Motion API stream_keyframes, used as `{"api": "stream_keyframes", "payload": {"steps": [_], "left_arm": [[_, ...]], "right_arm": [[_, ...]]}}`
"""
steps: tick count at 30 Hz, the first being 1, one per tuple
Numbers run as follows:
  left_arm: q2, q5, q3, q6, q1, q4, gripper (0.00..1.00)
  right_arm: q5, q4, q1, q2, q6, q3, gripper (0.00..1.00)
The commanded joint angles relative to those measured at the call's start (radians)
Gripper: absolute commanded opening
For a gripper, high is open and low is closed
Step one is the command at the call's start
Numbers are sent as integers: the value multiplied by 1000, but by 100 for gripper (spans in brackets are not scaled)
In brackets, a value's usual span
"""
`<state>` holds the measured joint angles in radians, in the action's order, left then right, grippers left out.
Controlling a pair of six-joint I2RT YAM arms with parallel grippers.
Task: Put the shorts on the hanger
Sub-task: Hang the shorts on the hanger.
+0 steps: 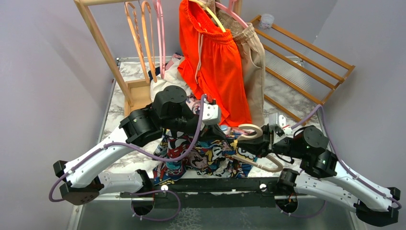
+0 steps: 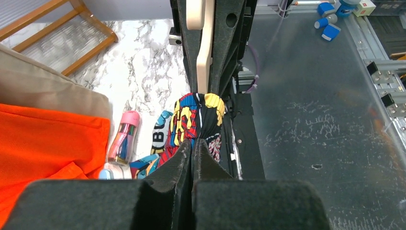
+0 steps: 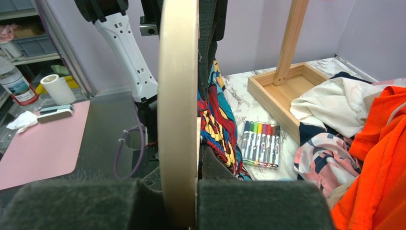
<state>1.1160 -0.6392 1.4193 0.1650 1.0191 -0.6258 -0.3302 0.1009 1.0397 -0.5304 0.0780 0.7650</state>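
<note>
Left gripper (image 2: pixel 193 146) pinched shut on a bunched fold of shorts (image 2: pixel 198 115), between both arms; right gripper (image 3: pixel 191 163) clamps hanger (image 3: pixel 178 96) just beside. Fabric light, limp, likely to sag: better held at waistband; hanger stiff, smooth

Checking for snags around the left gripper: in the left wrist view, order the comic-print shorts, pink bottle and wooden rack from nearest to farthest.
1. Shorts: clamped in the left gripper itself.
2. Pink bottle: lying a little to the left.
3. Wooden rack: far off, upper left corner.
</note>
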Motion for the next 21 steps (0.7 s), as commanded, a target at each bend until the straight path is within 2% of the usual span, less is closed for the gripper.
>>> {"api": "stream_keyframes", "payload": {"steps": [1,12,21], "left_arm": [[3,14,5,-19,18,73,0],[-106,30,-82,-121,19,342,0],[-61,-23,-133,-225,21,451,0]], "right_arm": [[-5,-103,3,-5,3,7,1],[-1,-201,3,6,57,-27,1],[2,-392,3,-10,158,-99,1]]}}
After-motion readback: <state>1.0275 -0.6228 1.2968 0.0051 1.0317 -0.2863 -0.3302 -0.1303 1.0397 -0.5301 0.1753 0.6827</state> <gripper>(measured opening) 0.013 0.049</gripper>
